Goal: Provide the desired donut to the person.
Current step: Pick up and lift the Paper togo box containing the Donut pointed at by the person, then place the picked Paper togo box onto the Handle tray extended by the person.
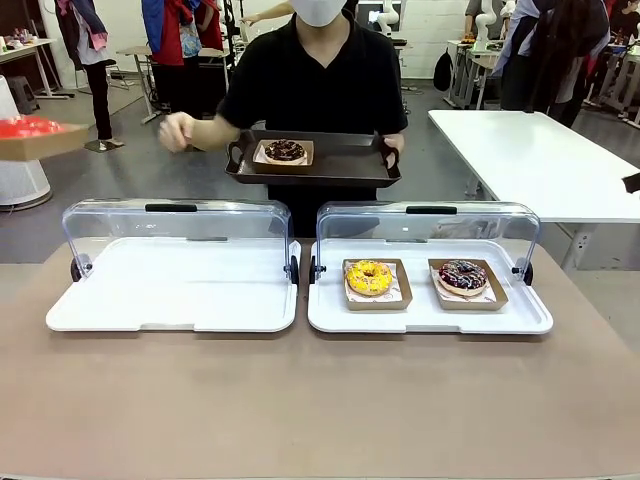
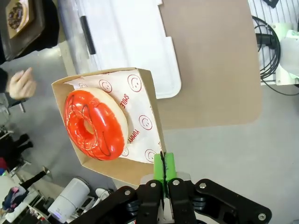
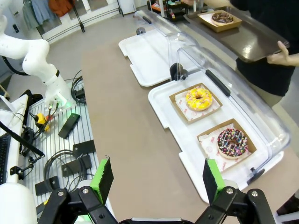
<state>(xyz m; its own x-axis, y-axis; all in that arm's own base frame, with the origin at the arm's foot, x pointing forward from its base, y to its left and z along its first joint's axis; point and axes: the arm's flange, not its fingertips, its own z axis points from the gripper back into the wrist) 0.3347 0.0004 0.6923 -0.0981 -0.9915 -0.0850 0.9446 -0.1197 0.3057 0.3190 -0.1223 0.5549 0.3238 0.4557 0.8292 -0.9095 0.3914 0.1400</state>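
**Left wrist view: red donut's box pinched at the edge**

So the left gripper (image 2: pixel 164 162) has its 2 green pads squeezed together on the rim of a cardboard box (image 2: pixel 147 100). The red-glazed donut (image 2: pixel 96 123) sits in it on printed paper. From the front view that box hangs in the air out past the left end of the table (image 1: pixel 320 400), well apart from the person (image 1: pixel 315 85).

The person stands at the far side with a dark serving tray (image 1: pixel 345 168) that has 1 chocolate donut (image 1: pixel 284 150) on it. 1 hand (image 1: pixel 393 145) is on the tray's handle and the other hand (image 1: pixel 175 131) is raised off to the side, a bit blurry.

The right gripper (image 3: pixel 156 179) floats above the table with its fingers wide apart, nothing between them. Beyond it, the open display case (image 3: pixel 161 100) holds 2 more: a yellow donut (image 3: pixel 199 98) and a sprinkled chocolate donut (image 3: pixel 231 141), each in its own box.
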